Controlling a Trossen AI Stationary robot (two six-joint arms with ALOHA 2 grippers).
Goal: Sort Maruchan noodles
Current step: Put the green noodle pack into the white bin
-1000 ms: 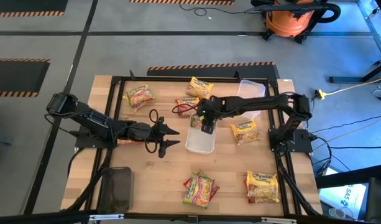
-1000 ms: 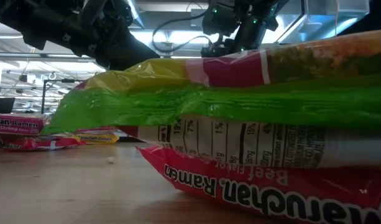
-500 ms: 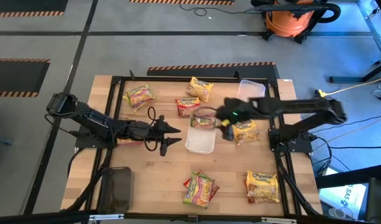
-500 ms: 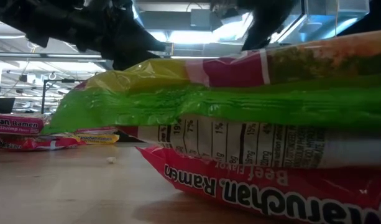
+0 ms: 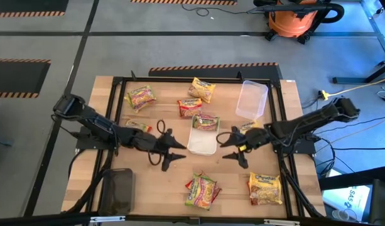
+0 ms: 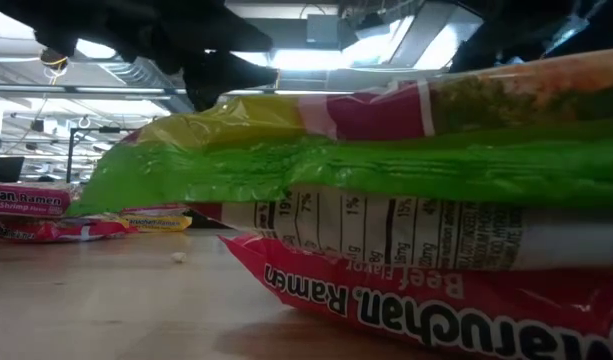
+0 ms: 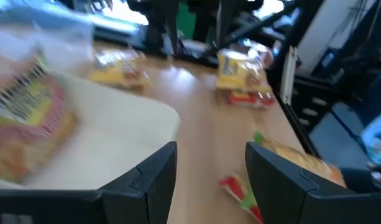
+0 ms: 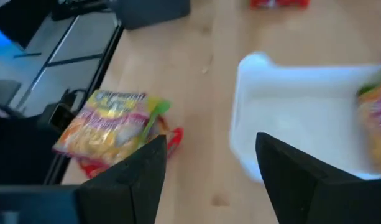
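Observation:
Several Maruchan packets lie flat on the table: three near the far edge (image 5: 140, 96) (image 5: 203, 88) (image 5: 189, 107), one under my right arm (image 5: 249, 129), and two stacks near the near edge. Another packet (image 5: 206, 122) lies in the far end of the white tray (image 5: 202, 145). My left gripper (image 5: 173, 150) is open, just left of the tray, which shows ahead in its wrist view (image 7: 115, 143). My right gripper (image 5: 233, 149) is open, just right of the tray (image 8: 302, 118).
A clear tray (image 5: 252, 99) sits at the far right and a dark tray (image 5: 119, 191) at the near left corner. In the low view stacked packets (image 6: 406, 200) fill the foreground. Bare wood lies between the white tray and the near stacks.
My right gripper has drawn back from above the white tray's far end, where a packet now lies, swinging toward the table's right and then toward the near edge, and now sits raised beside the tray. My left gripper has shifted a little toward the near edge.

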